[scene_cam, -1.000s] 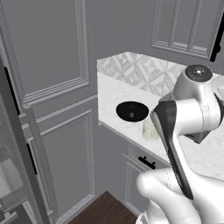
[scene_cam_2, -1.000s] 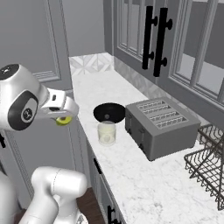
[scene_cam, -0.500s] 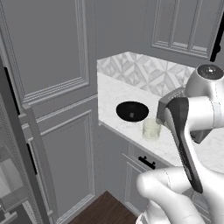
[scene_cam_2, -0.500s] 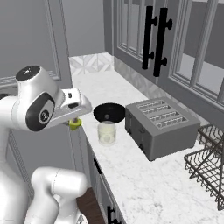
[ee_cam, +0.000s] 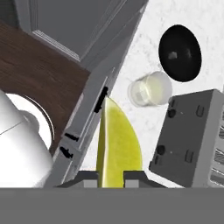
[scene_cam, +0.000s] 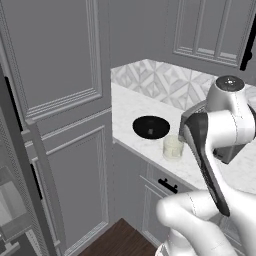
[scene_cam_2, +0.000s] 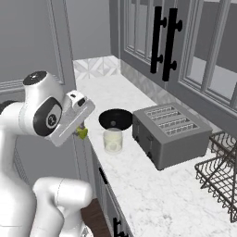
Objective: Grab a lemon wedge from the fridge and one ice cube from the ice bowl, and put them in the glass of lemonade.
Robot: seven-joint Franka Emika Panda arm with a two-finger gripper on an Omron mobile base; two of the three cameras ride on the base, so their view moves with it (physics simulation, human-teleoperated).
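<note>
My gripper (ee_cam: 110,175) is shut on the lemon wedge (ee_cam: 118,146), a bright yellow curved slice that sticks out between the fingertips. In the right base view the gripper (scene_cam_2: 81,131) holds the lemon wedge (scene_cam_2: 82,134) in the air at the counter's front edge, left of the glass of lemonade (scene_cam_2: 113,140). The glass of lemonade (ee_cam: 150,89) stands upright on the white counter, just in front of the black ice bowl (ee_cam: 180,47). One pale ice cube (ee_cam: 173,55) lies in the bowl. From the left base view the bowl (scene_cam: 151,126) and glass (scene_cam: 173,147) show beside my arm. The fridge (scene_cam: 12,165) is at the far left.
A grey toaster (scene_cam_2: 169,134) stands on the counter right of the glass, and a wire dish rack (scene_cam_2: 220,176) sits beyond it. Grey wall cabinets with black handles (scene_cam_2: 159,39) hang above. Drawer fronts and dark wood floor (ee_cam: 39,74) lie below the counter edge.
The arm has swung the hand, with the lemon wedge in it, toward the counter and nearer the glass. The glass, bowl and toaster have not moved.
</note>
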